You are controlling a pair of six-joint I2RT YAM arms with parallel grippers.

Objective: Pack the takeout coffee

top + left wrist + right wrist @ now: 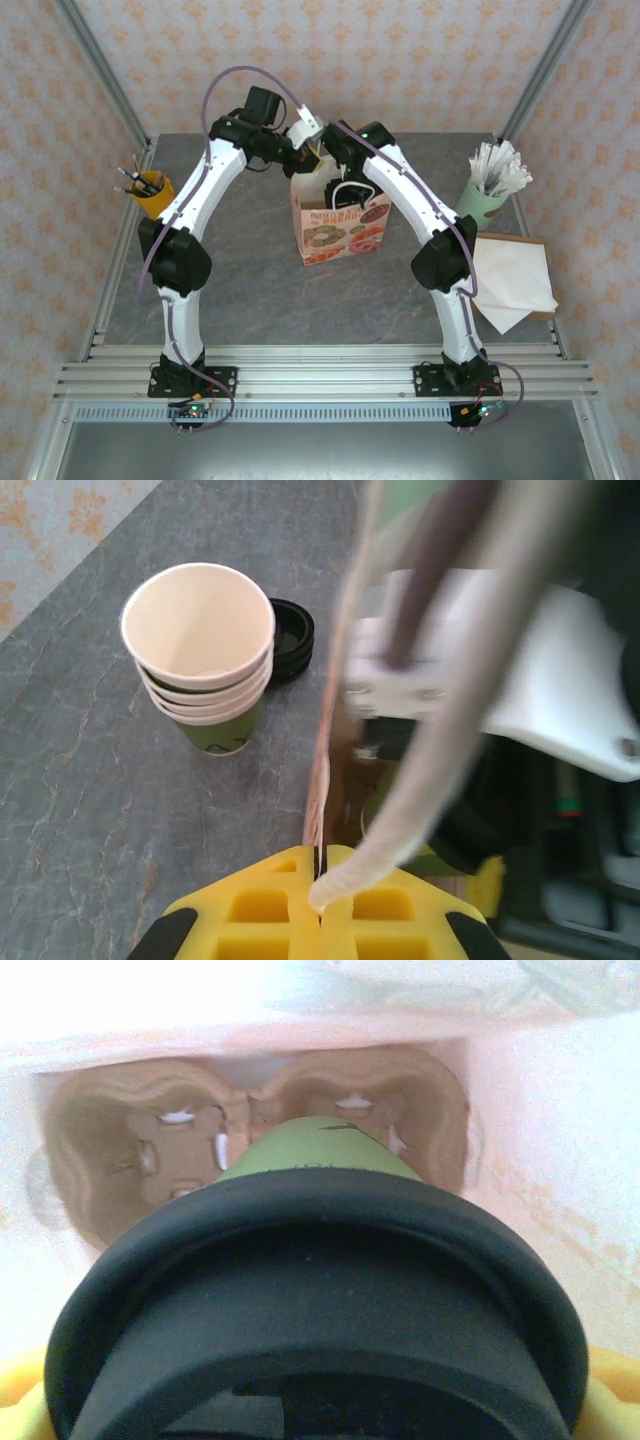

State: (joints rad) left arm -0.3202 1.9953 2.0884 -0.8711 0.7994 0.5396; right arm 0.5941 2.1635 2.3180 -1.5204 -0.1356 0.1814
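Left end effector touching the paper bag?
Touching. Left wrist view: the left end effector is shut, with the thin edge of the paper bag pinched between its yellow fingers.

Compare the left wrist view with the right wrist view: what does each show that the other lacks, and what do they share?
Left wrist: a stack of lidless cups beside black lids on the table, and the left gripper pinched shut on the rim of the paper bag. Right wrist: the takeout coffee, held by the right gripper, above a cardboard cup carrier. Shared: the bag, seen from its rim and from within.
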